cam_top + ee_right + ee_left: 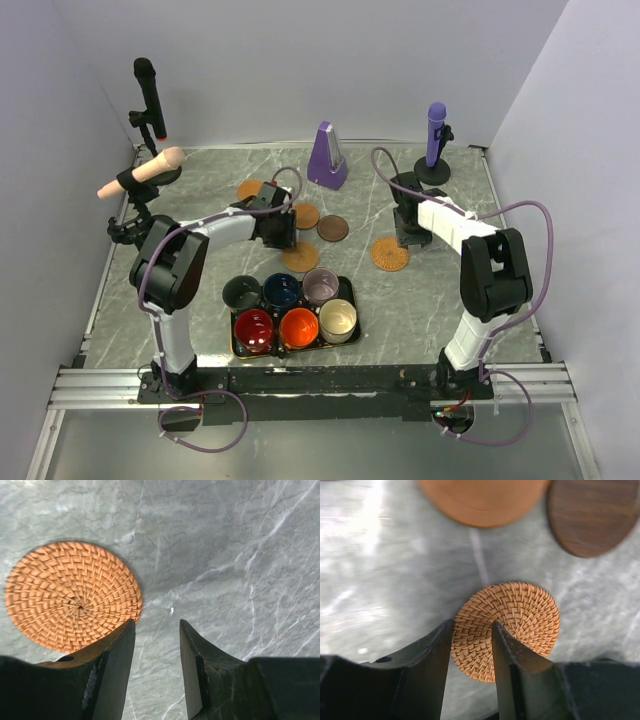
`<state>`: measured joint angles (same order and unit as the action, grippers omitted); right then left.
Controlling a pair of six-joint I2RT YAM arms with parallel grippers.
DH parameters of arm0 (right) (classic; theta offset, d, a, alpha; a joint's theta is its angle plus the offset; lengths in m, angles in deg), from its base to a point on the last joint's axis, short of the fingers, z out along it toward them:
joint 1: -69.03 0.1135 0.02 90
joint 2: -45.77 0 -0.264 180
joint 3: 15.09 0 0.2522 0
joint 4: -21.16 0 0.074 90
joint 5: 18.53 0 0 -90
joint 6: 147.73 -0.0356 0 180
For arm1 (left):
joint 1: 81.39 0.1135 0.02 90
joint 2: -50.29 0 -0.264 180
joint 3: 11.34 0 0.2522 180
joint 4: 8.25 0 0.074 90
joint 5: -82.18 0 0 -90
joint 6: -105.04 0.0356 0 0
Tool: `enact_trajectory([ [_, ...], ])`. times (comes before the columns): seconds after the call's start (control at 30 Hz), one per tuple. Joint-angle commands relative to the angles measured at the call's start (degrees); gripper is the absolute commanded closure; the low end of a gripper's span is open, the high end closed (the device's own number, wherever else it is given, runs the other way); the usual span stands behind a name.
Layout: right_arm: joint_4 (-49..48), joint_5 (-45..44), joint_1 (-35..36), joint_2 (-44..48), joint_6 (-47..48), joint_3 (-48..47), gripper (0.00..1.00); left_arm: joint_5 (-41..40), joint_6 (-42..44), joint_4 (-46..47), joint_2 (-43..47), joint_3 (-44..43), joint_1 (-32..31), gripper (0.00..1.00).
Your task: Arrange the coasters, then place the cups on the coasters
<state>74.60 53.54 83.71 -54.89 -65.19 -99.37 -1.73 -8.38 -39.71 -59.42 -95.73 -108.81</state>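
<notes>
From here I read the woven rattan coaster point(520, 615) as rough and matt, the dark coaster point(592, 515) as smooth grained wood, the bench point(380, 555) as glossy, grey, marble-veined.

Orange woven coaster point(72, 595), dark wood-grained coaster point(592, 515), grey marbled table point(240, 555).

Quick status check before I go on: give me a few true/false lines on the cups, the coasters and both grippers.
1. All six cups sit in the black tray. True.
2. The right gripper is clamped on a woven coaster. False: its jaws are open over the table, and the right woven coaster lies beside them.
3. The left woven coaster shows between the fingers of the left gripper. True.
4. A cup stands on the dark brown coaster. False: nothing is on it.
</notes>
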Motion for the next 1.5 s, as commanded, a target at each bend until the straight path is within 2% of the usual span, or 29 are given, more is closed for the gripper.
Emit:
enact_trajectory([
  [0.0,-0.6,1.8,0.0,4.2,-1.0,-1.5,0.52,3.8,-1.1,-2.4,-3.3,-0.6,-3.0,0.57],
  [0.07,-1.0,3.2,0.3,5.0,-1.4,-0.9,0.52,4.3,-1.3,-2.6,-3.8,-1.3,-4.0,0.57],
  [0.17,-3.3,8.1,1.8,7.1,-1.2,0.4,0.47,5.5,-1.8,-2.3,-4.3,-2.0,-5.4,0.56],
  [0.27,-6.1,12.8,4.9,8.6,0.0,1.6,0.39,6.0,-2.3,-1.6,-3.8,-2.3,-6.2,0.55],
  [0.37,-8.4,15.3,9.4,8.5,1.4,1.7,0.24,5.3,-2.9,-0.9,-1.9,-2.1,-6.2,0.53],
  [0.43,-9.6,16.7,12.5,7.6,1.7,1.2,0.21,2.6,-3.4,-1.2,-0.4,-2.0,-6.1,0.52],
  [0.5,-9.7,17.1,14.8,6.2,1.1,0.1,0.20,0.5,-3.9,-2.1,1.3,-1.4,-5.7,0.48],
  [0.57,-9.8,17.6,16.2,4.8,-0.1,-0.9,0.20,-1.0,-4.6,-2.6,3.2,-0.1,-5.2,0.50],
  [0.7,-10.6,18.9,17.7,4.1,-1.1,-1.3,0.20,-0.3,-6.4,-3.2,5.7,2.8,-4.0,0.46],
  [1.07,-10.1,13.5,17.8,5.8,-1.3,0.4,0.18,12.3,-8.5,3.0,2.1,5.5,-5.1,0.50],
  [1.33,-10.1,11.3,17.2,8.6,-1.4,3.3,0.18,19.3,-9.1,6.6,-3.7,1.4,-8.2,0.51],
  [1.47,-10.8,12.1,16.1,10.7,-2.3,6.0,0.17,20.6,-8.1,6.4,-6.6,-4.1,-9.1,0.51],
])
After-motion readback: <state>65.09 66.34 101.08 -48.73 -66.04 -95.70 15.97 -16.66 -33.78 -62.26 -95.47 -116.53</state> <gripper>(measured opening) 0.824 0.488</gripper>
